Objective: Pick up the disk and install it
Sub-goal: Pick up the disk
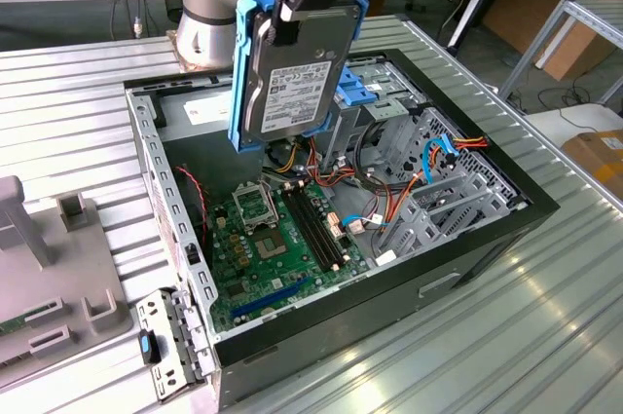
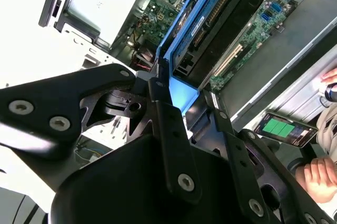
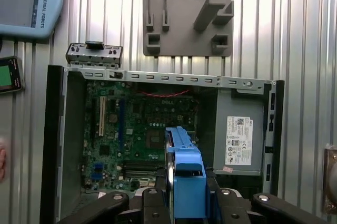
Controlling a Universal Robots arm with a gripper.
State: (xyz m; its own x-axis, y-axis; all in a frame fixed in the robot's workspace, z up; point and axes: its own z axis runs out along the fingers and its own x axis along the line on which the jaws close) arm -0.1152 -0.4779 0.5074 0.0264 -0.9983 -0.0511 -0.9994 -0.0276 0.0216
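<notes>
The disk (image 1: 287, 78), a grey metal drive with a white label and a blue plastic frame, hangs upright on edge above the open computer case (image 1: 467, 258). My gripper (image 1: 300, 17) is shut on its upper edge, one black finger across the labelled face. The disk hovers over the green motherboard (image 1: 282, 239), beside the metal drive cage (image 1: 394, 117) on the exterior view's right. In both wrist views the blue frame (image 3: 187, 179) (image 2: 195, 23) juts out between my gripper's (image 3: 187, 203) (image 2: 184, 97) black fingers (image 2: 160, 89), over the case interior.
The grey power-supply box (image 3: 239, 139) sits at one end of the case. Loose cables (image 1: 389, 205) lie near the cage. A grey fixture (image 1: 49, 268) and a metal bracket (image 1: 170, 346) lie on the ribbed table. A person's hand (image 2: 316, 174) and a handheld device (image 2: 287, 129) are close.
</notes>
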